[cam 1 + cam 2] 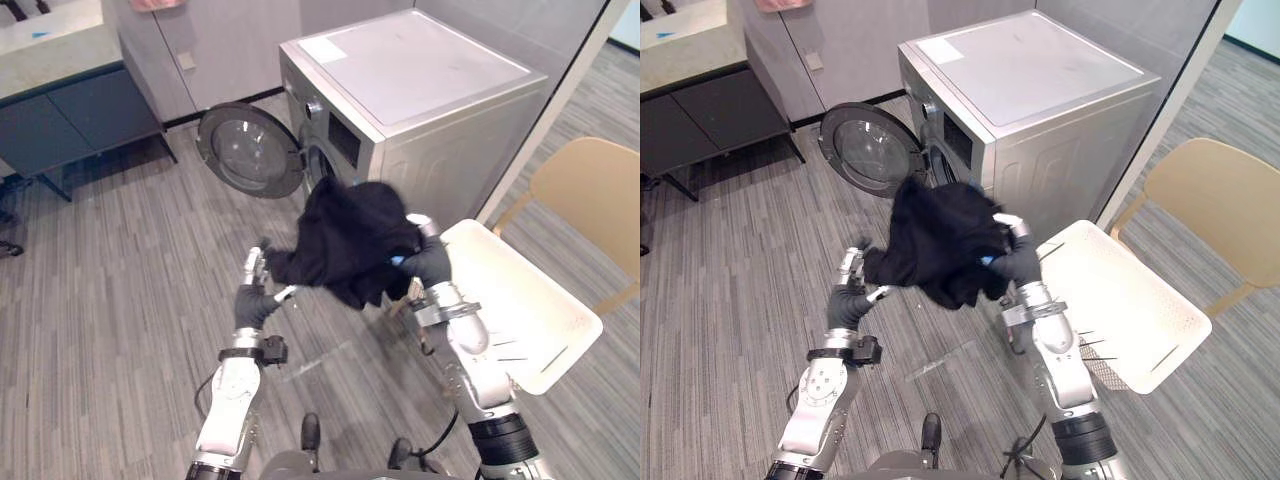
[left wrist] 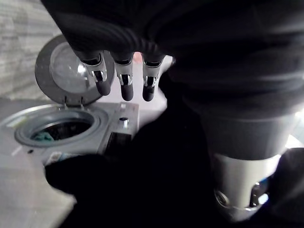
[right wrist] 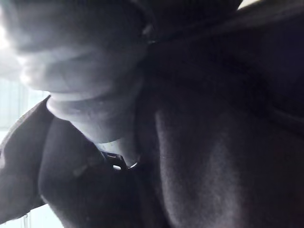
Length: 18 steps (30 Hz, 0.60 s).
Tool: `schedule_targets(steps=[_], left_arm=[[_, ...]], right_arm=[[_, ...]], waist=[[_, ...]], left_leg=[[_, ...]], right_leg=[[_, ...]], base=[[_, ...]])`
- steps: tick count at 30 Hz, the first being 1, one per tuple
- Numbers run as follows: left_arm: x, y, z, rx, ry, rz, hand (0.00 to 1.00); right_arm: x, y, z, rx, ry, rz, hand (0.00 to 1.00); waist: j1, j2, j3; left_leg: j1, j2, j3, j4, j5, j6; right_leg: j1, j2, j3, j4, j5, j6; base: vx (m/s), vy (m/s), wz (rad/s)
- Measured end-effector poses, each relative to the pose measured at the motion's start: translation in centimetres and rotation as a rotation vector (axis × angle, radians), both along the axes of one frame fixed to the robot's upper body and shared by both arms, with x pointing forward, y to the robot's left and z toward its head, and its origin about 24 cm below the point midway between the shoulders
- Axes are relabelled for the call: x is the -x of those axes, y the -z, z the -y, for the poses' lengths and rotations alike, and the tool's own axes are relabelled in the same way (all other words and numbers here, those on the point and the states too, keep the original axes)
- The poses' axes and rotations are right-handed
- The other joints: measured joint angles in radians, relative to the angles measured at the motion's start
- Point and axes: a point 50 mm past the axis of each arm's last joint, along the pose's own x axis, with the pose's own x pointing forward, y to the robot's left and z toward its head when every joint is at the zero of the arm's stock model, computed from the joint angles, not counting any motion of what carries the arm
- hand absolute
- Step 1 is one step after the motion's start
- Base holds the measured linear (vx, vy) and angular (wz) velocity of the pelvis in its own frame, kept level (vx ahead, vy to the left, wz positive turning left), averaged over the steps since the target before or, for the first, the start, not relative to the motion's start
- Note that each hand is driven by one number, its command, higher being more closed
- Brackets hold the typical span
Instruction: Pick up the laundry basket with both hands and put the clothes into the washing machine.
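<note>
Hanging in the middle of the frame, between the two raised arms, is the black garment (image 1: 350,235), a soft bunched heap of dark cloth that is drooping in folds just in front of the washing machine (image 1: 430,90). The robot's right hand (image 1: 432,262) is sitting at the cloth's right edge with the fabric draped over it, and I cannot tell whether it is clamped on the cloth or only carrying it. The left hand (image 1: 255,300), lower left of the bundle, is reaching up with its fingers (image 2: 126,80) stretched out straight. A corner of the garment is dangling just beside it, though I cannot tell whether the two are touching. The round door (image 1: 248,150) is standing swung wide toward the upper left, and in the left wrist view the drum mouth (image 2: 64,130) is gaping past the fingertips with something teal lying inside. The white laundry basket (image 1: 530,310) is lying at the right of the frame, apart from both hands, near a tan chair (image 1: 590,190). To my eye the garment is light and limp, not slippery, with nothing to break. It is going to sag and trail wherever it is unsupported, so the sensible hold is a bunched pinch near the middle of the heap, gathering the loose corner so nothing snags on the door rim.
</note>
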Motion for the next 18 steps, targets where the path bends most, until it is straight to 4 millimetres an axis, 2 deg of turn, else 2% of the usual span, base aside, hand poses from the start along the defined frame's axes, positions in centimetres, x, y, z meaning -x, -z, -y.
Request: schedule_targets(steps=[4, 5, 9, 10, 18], left_arm=[[-0.8, -0.9, 1.9, -0.015, 0.094, 0.041, 0.0], [-1.1, -1.1, 2.2, -0.027, 0.111, 0.053, 1.0], [-1.2, -0.8, 2.4, -0.087, 0.136, 0.051, 1.0], [-1.2, -0.8, 2.4, -0.097, 0.14, 0.054, 1.0], [-1.6, 0.3, 1.7, -0.154, 0.097, 0.013, 1.0]], right_arm=[[0.3, 1.2, -1.8, -0.013, -0.109, -0.068, 1.0], [0.4, 1.4, -2.0, -0.029, -0.121, -0.085, 1.0], [0.5, 3.2, -2.6, -0.063, -0.162, -0.185, 1.0], [0.5, 3.4, -2.7, -0.062, -0.168, -0.194, 0.0], [1.9, 5.6, -2.9, -0.014, -0.22, -0.296, 0.0]], waist=[[-0.003, -0.004, -0.013], [-0.005, -0.004, -0.013], [-0.004, -0.009, -0.046], [-0.003, -0.011, -0.047], [-0.005, -0.028, -0.058]], left_leg=[[0.006, -0.007, -0.015, -0.001, 0.013, 0.005], [0.012, -0.007, -0.022, -0.002, 0.014, 0.005], [0.013, 0.006, -0.025, -0.004, 0.016, 0.002], [0.012, 0.009, -0.025, -0.005, 0.016, 0.001], [0.003, 0.048, -0.022, -0.008, 0.022, -0.013]], right_leg=[[0.014, -0.004, -0.007, -0.008, 0.006, 0.006], [0.023, -0.003, -0.011, -0.014, 0.007, 0.006], [0.033, 0.016, -0.009, -0.035, 0.017, -0.003], [0.034, 0.019, -0.008, -0.04, 0.02, -0.006], [0.032, 0.068, 0.018, -0.073, 0.036, -0.028]], base=[[0.01, 0.028, 0.07], [0.01, 0.014, 0.08], [0.0, -0.004, 0.0], [-0.01, -0.03, -0.04], [-0.02, -0.037, -0.06]])
